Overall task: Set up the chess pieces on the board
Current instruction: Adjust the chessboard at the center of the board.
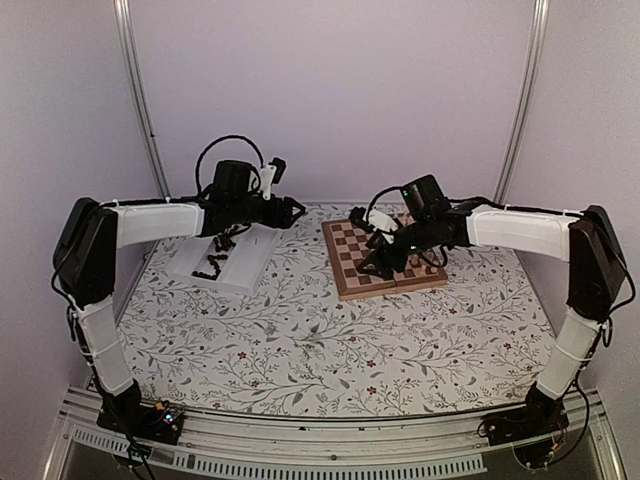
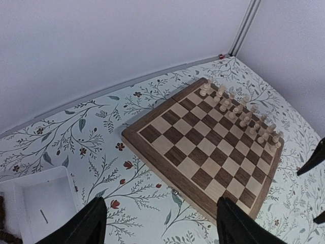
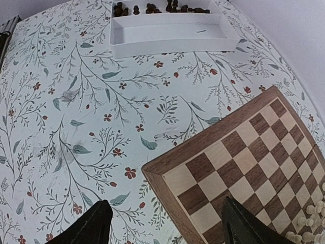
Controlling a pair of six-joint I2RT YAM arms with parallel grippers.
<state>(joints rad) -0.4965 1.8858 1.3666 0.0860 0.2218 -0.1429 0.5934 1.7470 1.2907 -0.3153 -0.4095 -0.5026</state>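
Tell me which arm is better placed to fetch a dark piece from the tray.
Left: the left tool, open, is beside the white tray holding the chess pieces; the right tool is over the board.

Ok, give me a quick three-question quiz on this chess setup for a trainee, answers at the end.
1. True or false: the dark chess pieces lie in the white tray, and none stand on the chessboard.
2. Multiple choice: the pale chess pieces stand A) in two rows along one edge of the board, B) in the board's centre, C) on the flowered cloth.
3. Fill in: the jaws of both arms stand ____, with nothing between them.
Key: 1 true; 2 A; 3 open.
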